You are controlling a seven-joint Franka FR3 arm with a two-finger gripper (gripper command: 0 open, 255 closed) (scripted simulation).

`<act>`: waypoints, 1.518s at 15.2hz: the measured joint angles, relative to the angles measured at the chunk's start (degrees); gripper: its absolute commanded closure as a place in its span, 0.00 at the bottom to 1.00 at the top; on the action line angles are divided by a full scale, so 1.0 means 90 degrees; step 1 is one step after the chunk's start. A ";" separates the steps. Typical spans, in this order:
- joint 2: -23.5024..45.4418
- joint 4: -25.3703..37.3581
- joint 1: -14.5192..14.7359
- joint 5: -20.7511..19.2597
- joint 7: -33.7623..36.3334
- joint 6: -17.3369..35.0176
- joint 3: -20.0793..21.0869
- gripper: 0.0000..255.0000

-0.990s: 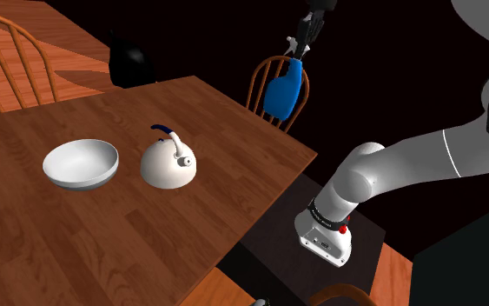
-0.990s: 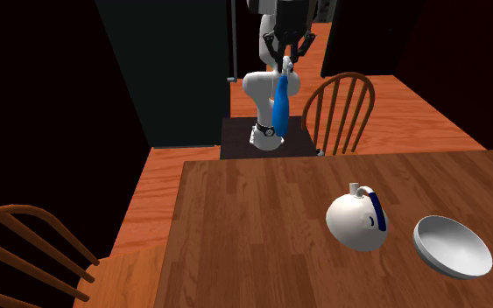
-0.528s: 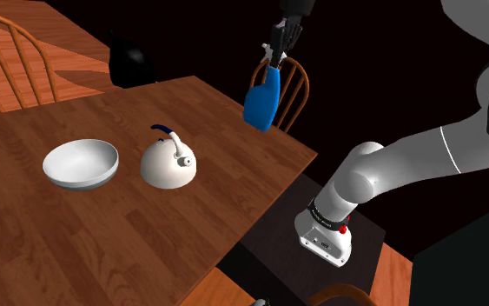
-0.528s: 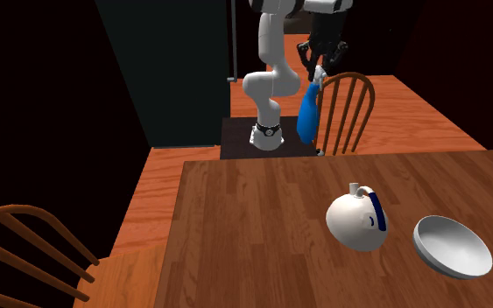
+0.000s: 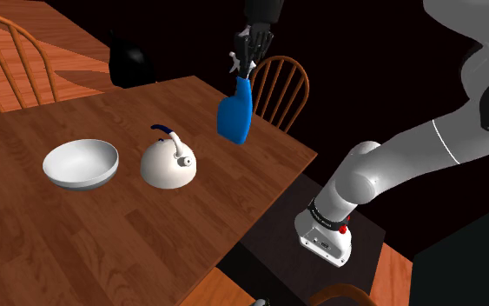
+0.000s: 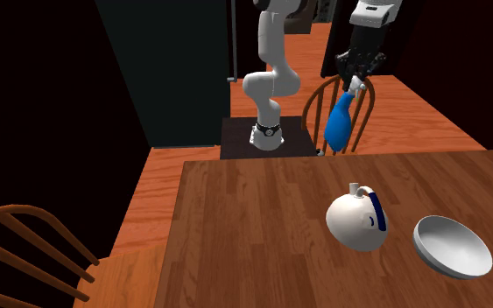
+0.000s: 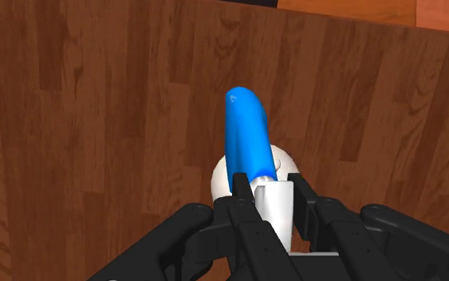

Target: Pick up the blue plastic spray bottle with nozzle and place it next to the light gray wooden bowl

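Counts, near to far in the shoulder view: one dark stand (image 5: 273, 242) under the arm, one wood table (image 5: 77, 235), one white kettle (image 5: 168, 162) with a blue handle, one light grey bowl (image 5: 81, 165), one blue spray bottle (image 5: 234, 117), one black gripper (image 5: 249, 54). There are three spindle-back chairs, one right behind the bottle (image 5: 281, 83), one at the far left corner (image 5: 8, 52) and one at the near edge. One black rounded object (image 5: 129, 61) sits past the table's far edge; can't tell what it is.

Versus a second ago, the bottle hung off the table in front of the chair back. It is now further to the shoulder view's left, over the table near its edge and closer to the kettle. In the second exterior view the bottle (image 6: 338, 125) has gone right, from in front of the arm's base to in front of the chair (image 6: 319, 105). Kettle (image 6: 356, 220) and bowl (image 6: 450, 247) are unmoved.

The bottle has a smooth blue body widening downward and a white nozzle head on top. It hangs nozzle-up, slightly tilted, in the air and clear of the tabletop. In the wrist view the gripper (image 7: 269, 191) pinches the white nozzle head between both fingers, with the blue body (image 7: 246, 140) pointing away toward the table planks (image 7: 79, 120). The bowl is well apart from the bottle, on the kettle's far side.
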 measured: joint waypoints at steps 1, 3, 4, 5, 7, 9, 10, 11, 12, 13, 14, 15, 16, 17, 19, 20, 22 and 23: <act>0.0094 0.0049 0.0035 0.0040 0.0174 0.0061 0.0150 1.00; 0.0364 0.0185 0.0080 0.0074 0.0497 0.0224 0.0433 1.00; 0.0525 0.0299 0.0095 0.0071 0.0653 0.0280 0.0567 1.00; 0.0659 0.0407 0.0115 0.0068 0.0804 0.0315 0.0691 1.00; 0.0980 0.0564 0.0158 0.0034 0.1132 0.0491 0.0971 1.00; 0.1284 0.0770 0.0212 -0.0025 0.1475 0.0601 0.1246 1.00; 0.1520 0.0950 0.0225 -0.0102 0.1646 0.0653 0.1387 1.00; 0.1743 0.1118 0.0256 -0.0180 0.1844 0.0696 0.1538 1.00; 0.1968 0.1274 0.0287 -0.0270 0.2028 0.0747 0.1675 1.00; 0.2233 0.1483 0.0330 -0.0390 0.2241 0.0776 0.1827 1.00; 0.2418 0.1617 0.0370 -0.0483 0.2400 0.0801 0.1929 1.00; 0.2655 0.1814 0.0419 -0.0611 0.2572 0.0806 0.2040 1.00; 0.2934 0.2048 0.0499 -0.0768 0.2792 0.0803 0.2171 1.00; 0.3178 0.2253 0.0579 -0.0915 0.2984 0.0792 0.2270 1.00; 0.3722 0.2702 0.0798 -0.1256 0.3375 0.0769 0.2448 1.00; 0.4009 0.2945 0.0927 -0.1443 0.3558 0.0739 0.2510 1.00; 0.4531 0.3406 0.1249 -0.1787 0.3929 0.0674 0.2609 1.00; 0.4854 0.3753 0.1455 -0.1994 0.4106 0.0580 0.2634 1.00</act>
